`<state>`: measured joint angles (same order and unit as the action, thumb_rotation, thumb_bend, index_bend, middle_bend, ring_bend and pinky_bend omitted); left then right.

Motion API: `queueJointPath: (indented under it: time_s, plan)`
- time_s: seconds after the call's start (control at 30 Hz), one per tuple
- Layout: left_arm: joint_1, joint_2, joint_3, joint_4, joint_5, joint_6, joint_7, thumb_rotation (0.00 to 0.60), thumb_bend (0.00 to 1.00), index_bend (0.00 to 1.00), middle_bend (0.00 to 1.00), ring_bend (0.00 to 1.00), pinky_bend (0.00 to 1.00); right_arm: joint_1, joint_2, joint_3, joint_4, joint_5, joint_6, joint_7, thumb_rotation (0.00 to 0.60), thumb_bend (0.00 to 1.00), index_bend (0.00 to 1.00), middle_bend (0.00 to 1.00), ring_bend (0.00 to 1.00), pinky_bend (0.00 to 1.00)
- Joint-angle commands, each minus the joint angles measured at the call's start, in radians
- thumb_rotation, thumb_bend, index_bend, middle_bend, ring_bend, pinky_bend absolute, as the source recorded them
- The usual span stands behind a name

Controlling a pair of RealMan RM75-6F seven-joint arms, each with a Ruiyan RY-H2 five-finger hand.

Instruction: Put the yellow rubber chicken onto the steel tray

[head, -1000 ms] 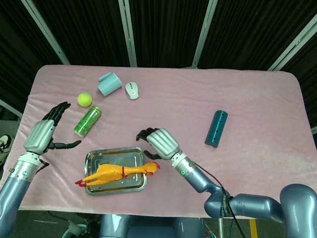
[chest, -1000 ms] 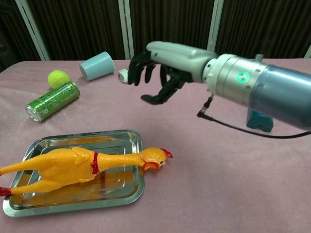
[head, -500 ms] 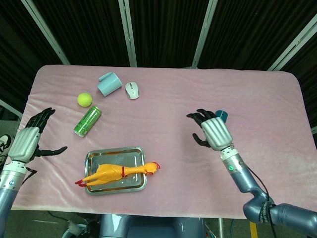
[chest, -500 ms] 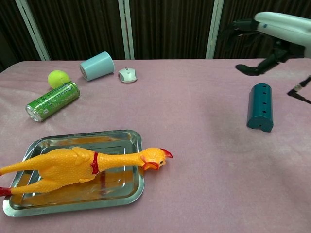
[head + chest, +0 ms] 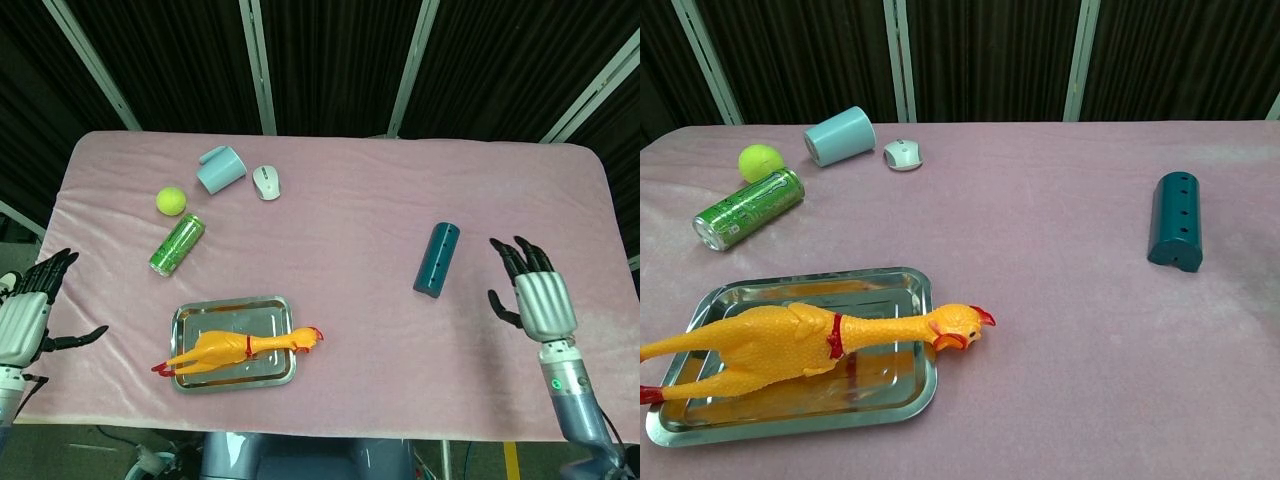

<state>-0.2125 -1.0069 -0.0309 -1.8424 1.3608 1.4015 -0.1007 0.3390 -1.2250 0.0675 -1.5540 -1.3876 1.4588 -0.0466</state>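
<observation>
Both hands hover empty, fingers spread: left hand at lower left edge, right hand at lower right

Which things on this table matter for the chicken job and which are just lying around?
Job: yellow rubber chicken, steel tray.

Lying about: green can, tennis ball, light blue cup, computer mouse, teal cylinder.
</observation>
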Motion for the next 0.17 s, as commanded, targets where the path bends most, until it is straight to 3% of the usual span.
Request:
queueJointPath:
  time_s: [0.03,0.17]
  plan:
    - [0.037,-0.005,0.020,-0.004,0.035,0.047,0.000,0.599,0.04,0.00,0.00,0.00,0.04,-0.068,0.017,-0.034,0.008,-0.029,0.064,0.037,0.600,0.42,0.11,0.23,0.10,0.15]
    - [0.064,-0.005,0.045,-0.013,0.073,0.068,0.007,0.598,0.05,0.00,0.00,0.00,0.04,-0.113,0.015,-0.050,0.014,-0.046,0.098,0.055,0.600,0.42,0.11,0.23,0.09,0.15]
